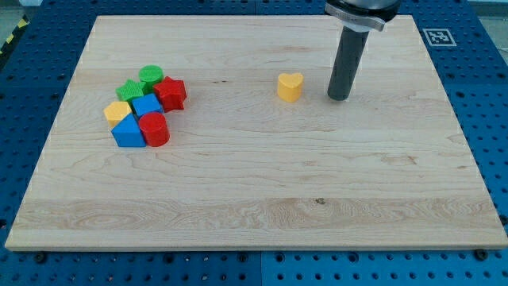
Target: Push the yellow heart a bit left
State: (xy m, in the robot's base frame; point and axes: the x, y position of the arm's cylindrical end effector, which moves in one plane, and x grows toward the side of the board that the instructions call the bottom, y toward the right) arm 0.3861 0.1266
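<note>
The yellow heart (pixel 290 86) lies alone on the wooden board (pixel 254 199), a little right of the middle and toward the view's top. My tip (pixel 340 97) rests on the board just to the heart's right, with a small gap between them. The dark rod rises straight up from it to the view's top edge.
A tight cluster of blocks sits at the view's left: a green cylinder (pixel 151 76), a green star (pixel 130 90), a red star (pixel 171 94), a yellow hexagon (pixel 117 111), a blue cube (pixel 146 106), a blue triangle (pixel 128 133), a red cylinder (pixel 154 129).
</note>
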